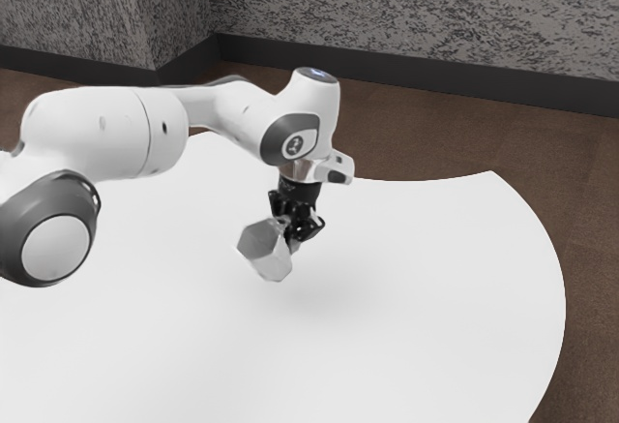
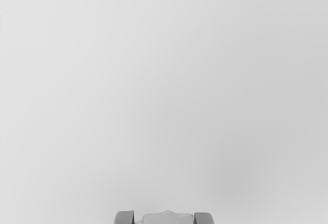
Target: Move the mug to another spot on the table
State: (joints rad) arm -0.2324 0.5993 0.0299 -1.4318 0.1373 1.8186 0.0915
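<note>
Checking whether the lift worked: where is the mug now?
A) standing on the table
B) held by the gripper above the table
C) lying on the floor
B: the mug hangs in the gripper, clear of the table, its shadow apart below.

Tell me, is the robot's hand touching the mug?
Touching. In the exterior view the hand grips the tilted mug by its upper edge, a finger on each side.
</note>
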